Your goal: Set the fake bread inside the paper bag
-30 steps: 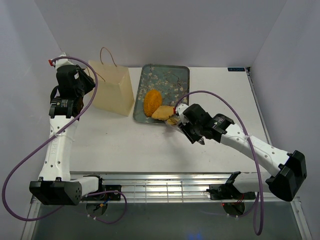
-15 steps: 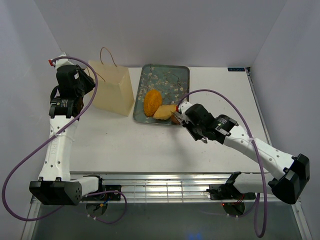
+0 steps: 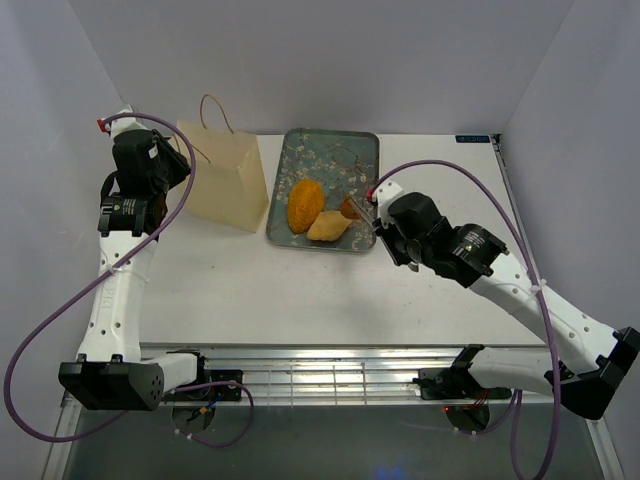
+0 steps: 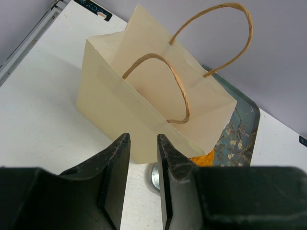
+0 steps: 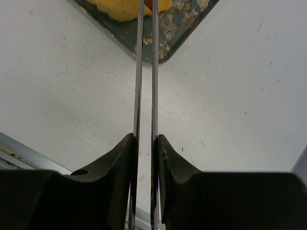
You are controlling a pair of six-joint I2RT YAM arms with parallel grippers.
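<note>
My right pincer (image 3: 360,208) is clamped on the thin metal tongs, floral tray (image 3: 330,150) beneath. My left pincer (image 4: 143,139) stands slightly parted, empty, paper bag (image 4: 144,96) just ahead.

A robotics lab cell: white tabletop (image 3: 250,285) boxed by plain pale-grey wall panels (image 3: 320,60), white-and-black robot arms (image 3: 118,290) on a slotted aluminium rail (image 3: 320,362), looping purple cables (image 3: 22,350).

Bright, diffuse light covers the white worktop (image 3: 250,280) evenly. The cream boxy paper bag (image 3: 225,180) on it casts only a faint, soft shadow. At the worktop's near edge, silver metal rails (image 3: 330,365) glare.
</note>
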